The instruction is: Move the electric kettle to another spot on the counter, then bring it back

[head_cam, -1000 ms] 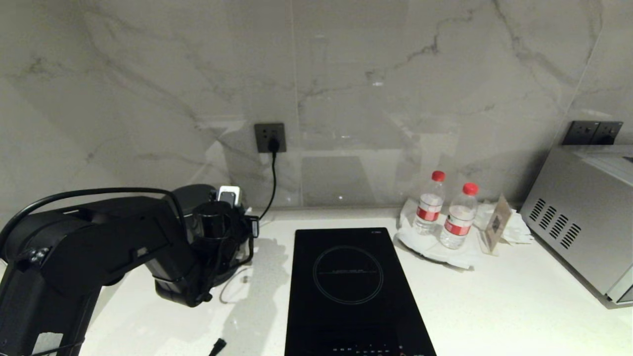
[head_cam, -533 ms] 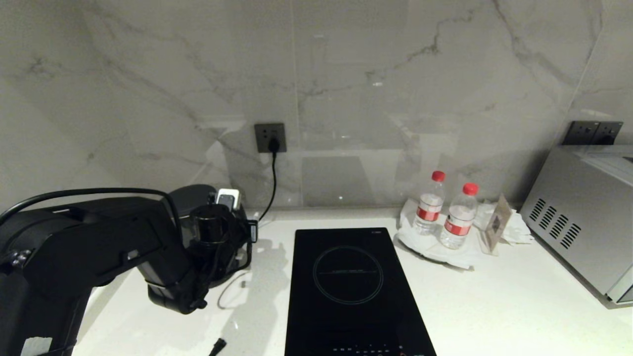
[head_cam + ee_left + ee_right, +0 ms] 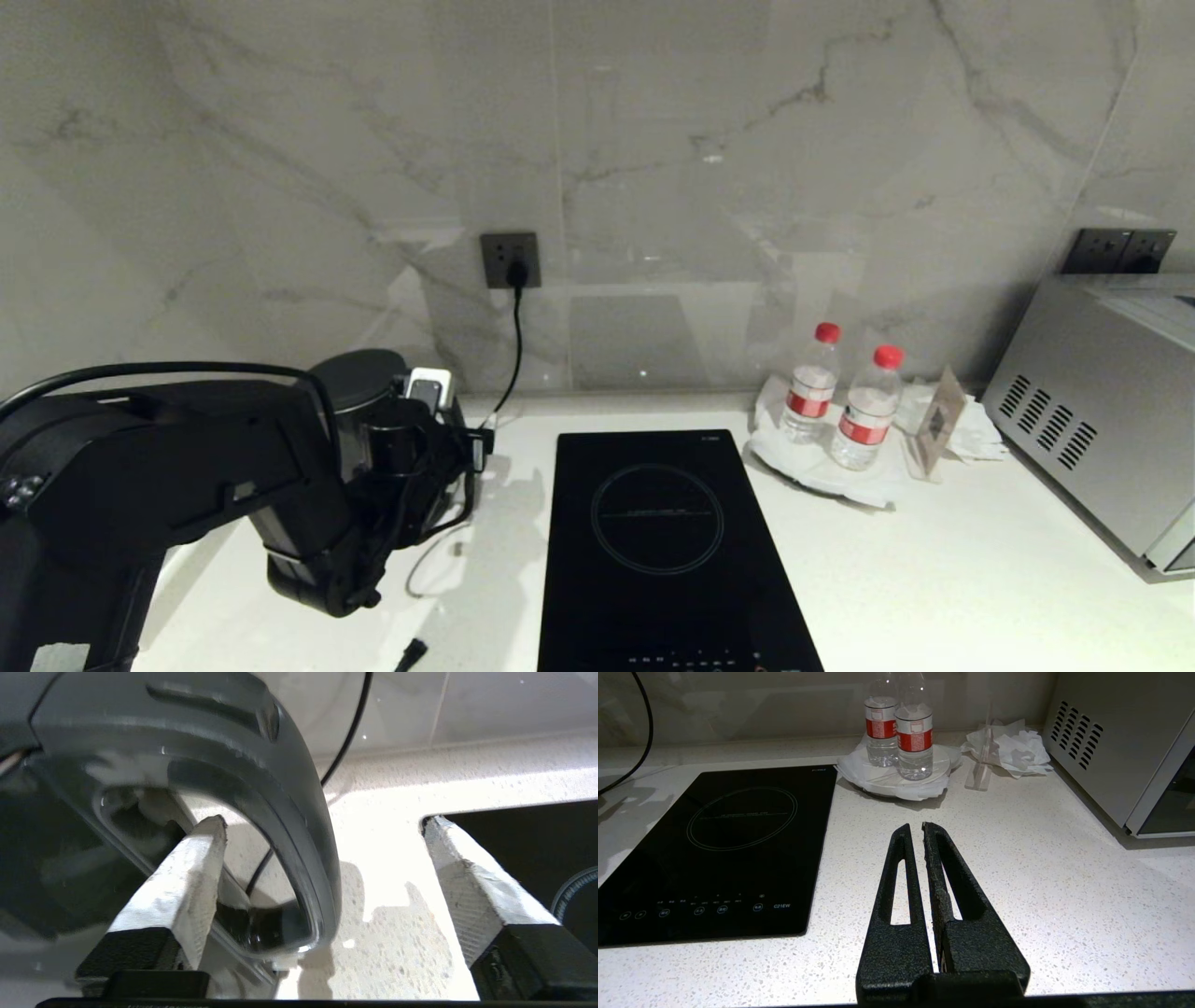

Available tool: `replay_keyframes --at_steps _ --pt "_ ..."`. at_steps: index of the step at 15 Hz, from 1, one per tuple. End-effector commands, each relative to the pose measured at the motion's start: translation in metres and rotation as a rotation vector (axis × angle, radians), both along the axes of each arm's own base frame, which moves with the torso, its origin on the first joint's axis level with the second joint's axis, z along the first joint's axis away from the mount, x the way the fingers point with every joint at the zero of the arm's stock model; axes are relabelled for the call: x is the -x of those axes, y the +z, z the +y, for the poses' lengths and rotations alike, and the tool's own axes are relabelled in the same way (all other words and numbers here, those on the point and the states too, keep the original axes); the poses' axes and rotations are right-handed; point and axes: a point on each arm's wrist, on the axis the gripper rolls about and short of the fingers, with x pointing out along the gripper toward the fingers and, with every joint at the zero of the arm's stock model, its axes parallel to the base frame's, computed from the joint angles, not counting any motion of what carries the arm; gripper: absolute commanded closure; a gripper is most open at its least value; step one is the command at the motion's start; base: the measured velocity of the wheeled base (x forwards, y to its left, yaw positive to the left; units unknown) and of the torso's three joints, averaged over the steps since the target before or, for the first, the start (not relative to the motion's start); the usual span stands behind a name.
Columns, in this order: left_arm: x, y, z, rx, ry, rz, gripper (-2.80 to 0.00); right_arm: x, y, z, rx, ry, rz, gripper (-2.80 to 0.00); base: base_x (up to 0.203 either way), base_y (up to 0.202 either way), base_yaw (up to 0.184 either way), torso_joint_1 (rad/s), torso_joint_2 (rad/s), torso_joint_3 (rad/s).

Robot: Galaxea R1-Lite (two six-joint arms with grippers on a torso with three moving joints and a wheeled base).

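Black kettle [image 3: 359, 392] stands on counter [image 3: 934, 560]; left gripper [image 3: 322, 826] spread around its handle [image 3: 299, 826], right gripper [image 3: 915, 833] pressed together.

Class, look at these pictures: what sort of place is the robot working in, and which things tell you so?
Most likely a kitchen, perhaps in a hotel or flat. A black induction hob is set in a white speckled counter, an electric kettle stands by a wall socket, and a silver oven-like appliance sits at the right.
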Motion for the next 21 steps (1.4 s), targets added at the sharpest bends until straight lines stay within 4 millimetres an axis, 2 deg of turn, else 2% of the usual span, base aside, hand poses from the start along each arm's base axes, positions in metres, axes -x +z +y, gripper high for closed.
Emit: replay_keyframes --at_steps 1,4,8,12,16,18,21 --pt "0.009 -0.006 -0.011 -0.008 -0.034 0.019 -2.8 0.0 0.0 0.0 0.0 0.0 0.0 0.0 0.0 0.0 0.0 0.0 0.0 0.0" --pt "0.019 -0.011 -0.021 -0.001 -0.063 0.043 -2.8 0.0 0.0 0.0 0.0 0.0 0.0 0.0 0.0 0.0 0.0 0.0 0.0 0.0" --pt "0.025 -0.013 -0.019 0.008 -0.06 0.065 -2.8 0.0 0.0 0.0 0.0 0.001 0.0 0.0 0.0 0.0 0.0 0.0 0.0 0.0" --pt "0.035 -0.011 -0.014 0.051 -0.053 0.046 -2.8 0.0 0.0 0.0 0.0 0.0 0.0 0.0 0.0 0.0 0.0 0.0 0.0 0.0" --pt "0.058 -0.019 0.004 0.032 -0.03 0.089 -2.8 0.0 0.0 0.0 0.0 0.0 0.0 0.0 0.0 0.0 0.0 0.0 0.0 0.0" --pt "0.074 -0.011 0.012 0.03 -0.026 0.104 -2.8 0.0 0.0 0.0 -0.001 0.0 0.0 0.0 0.0 0.0 0.0 0.0 0.0 0.0" --pt "0.093 0.024 0.018 0.103 -0.03 0.033 -2.8 0.0 0.0 0.0 -0.001 0.0 0.0 0.0 0.0 0.0 0.0 0.0 0.0 0.0"
